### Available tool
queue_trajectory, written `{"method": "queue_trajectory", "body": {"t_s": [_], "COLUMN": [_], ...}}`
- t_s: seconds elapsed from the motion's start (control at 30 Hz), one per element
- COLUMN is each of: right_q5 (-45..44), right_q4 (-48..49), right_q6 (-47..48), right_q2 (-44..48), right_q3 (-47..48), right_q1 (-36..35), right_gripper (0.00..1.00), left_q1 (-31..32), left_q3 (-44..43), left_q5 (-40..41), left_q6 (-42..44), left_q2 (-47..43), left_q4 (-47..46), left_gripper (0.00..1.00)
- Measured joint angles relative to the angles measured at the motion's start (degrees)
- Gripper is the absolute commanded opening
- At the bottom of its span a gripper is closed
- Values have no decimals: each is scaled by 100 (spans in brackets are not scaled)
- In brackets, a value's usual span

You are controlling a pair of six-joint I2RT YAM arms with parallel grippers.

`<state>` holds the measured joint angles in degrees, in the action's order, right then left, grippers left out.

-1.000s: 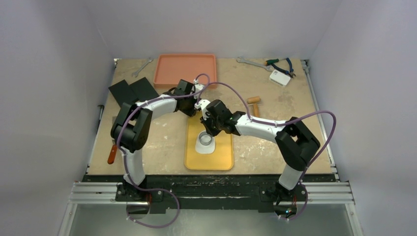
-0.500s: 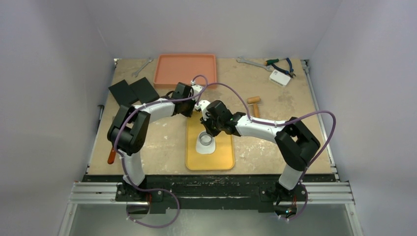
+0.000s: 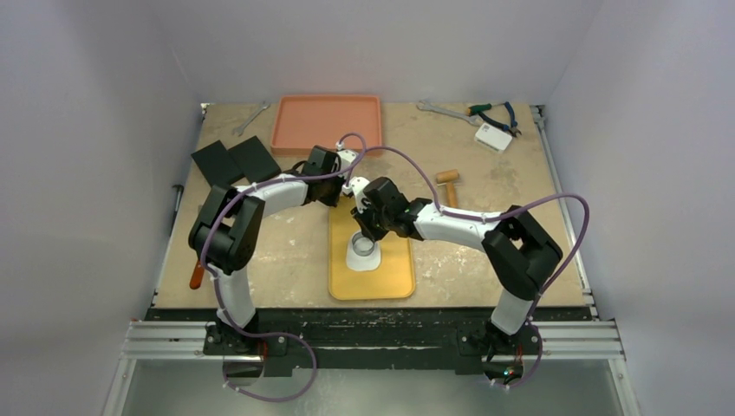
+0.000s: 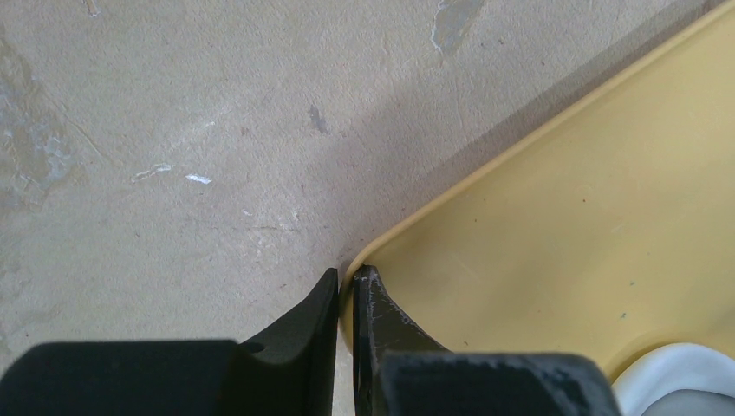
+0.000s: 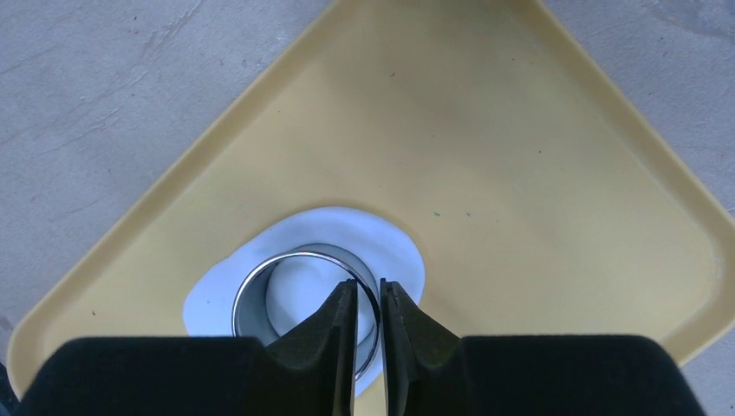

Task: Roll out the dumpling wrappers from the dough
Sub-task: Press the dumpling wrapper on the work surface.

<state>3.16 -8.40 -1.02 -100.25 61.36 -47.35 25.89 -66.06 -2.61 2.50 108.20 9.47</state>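
Observation:
White dough (image 3: 362, 259) lies flat on the yellow tray (image 3: 381, 282), and a metal ring cutter (image 3: 363, 245) stands on it. In the right wrist view my right gripper (image 5: 368, 284) straddles the near wall of the ring cutter (image 5: 260, 286). One finger is inside and one outside, with a thin gap on each side. The dough (image 5: 381, 238) spreads past the ring. My left gripper (image 4: 346, 276) is shut on the tray's rim (image 4: 555, 217) at its far left corner. No separate dumpling wrappers are in view.
An orange tray (image 3: 326, 121) sits at the back. A wooden mallet (image 3: 448, 184) lies behind the right arm. A wrench, pliers (image 3: 494, 113) and a white box (image 3: 493, 136) are at the back right. Black blocks (image 3: 234, 160) and a red-handled tool (image 3: 198, 276) are on the left.
My left gripper has closed on the yellow tray's corner rim. My right fingers have eased slightly apart around the ring's wall. The ring and dough have not moved.

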Motion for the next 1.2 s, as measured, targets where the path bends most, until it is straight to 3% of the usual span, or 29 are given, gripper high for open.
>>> {"method": "queue_trajectory", "body": {"t_s": [0.13, 0.67, 1.2], "right_q5": [0, -396, -772], "right_q4": [7, 890, 933], "right_q6": [52, -164, -74], "right_q2": [0, 540, -127], "right_q3": [0, -927, -273], "right_q1": [4, -188, -341], "right_gripper": [4, 0, 0], "left_q1": [0, -2, -7], "left_q3": [0, 155, 170], "left_q5": [-13, 28, 4], "left_q6": [0, -295, -293], "left_q2": [0, -61, -68], "left_q4": [-2, -234, -256], "left_gripper": [0, 0, 0]}}
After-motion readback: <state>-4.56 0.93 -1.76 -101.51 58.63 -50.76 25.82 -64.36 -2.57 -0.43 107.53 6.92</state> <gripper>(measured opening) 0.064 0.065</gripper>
